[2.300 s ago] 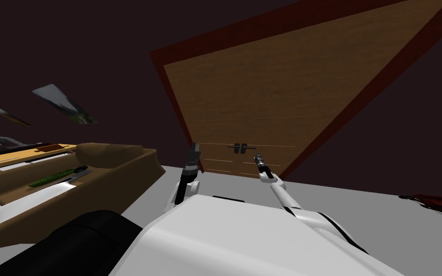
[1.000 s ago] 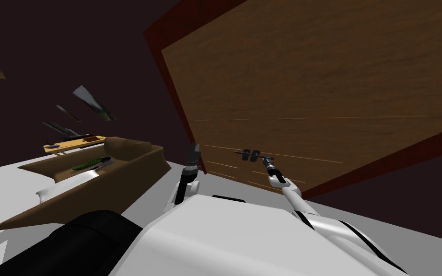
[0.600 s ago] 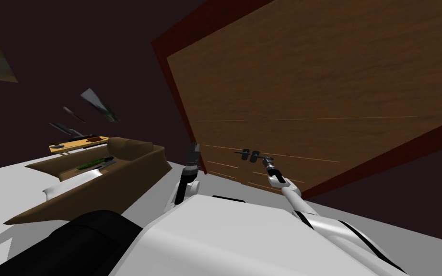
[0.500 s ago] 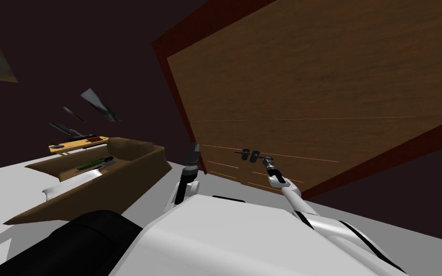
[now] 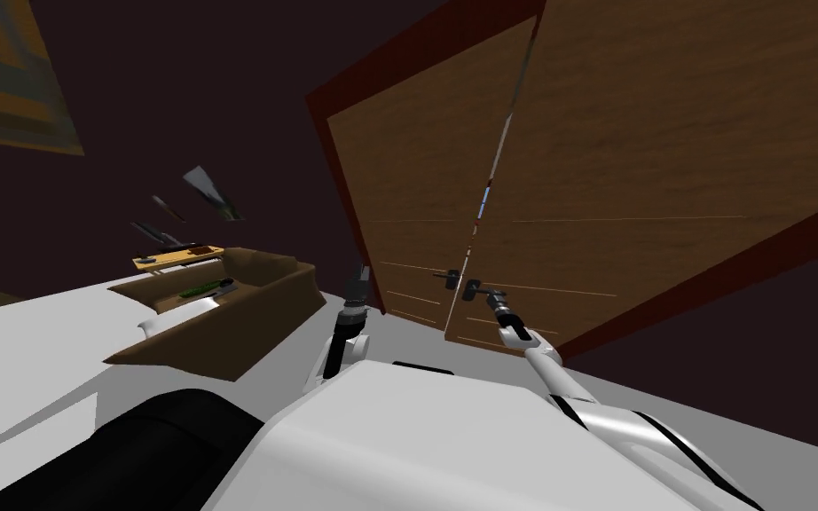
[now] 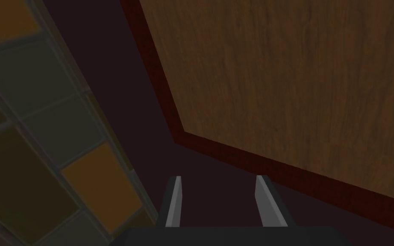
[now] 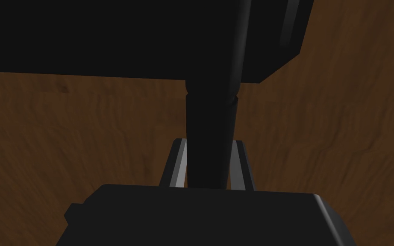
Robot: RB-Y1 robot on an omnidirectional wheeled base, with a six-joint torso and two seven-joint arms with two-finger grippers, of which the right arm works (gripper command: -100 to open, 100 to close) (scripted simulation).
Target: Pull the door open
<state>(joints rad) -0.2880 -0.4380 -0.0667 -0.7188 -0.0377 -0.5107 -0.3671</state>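
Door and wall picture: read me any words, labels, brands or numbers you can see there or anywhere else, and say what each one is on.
No readable text in any view.
On the door: none, plain wood grain.
On the handle: none, plain black.
On the picture: none, coloured panes without letters.
On the things on the far table: too small to tell.
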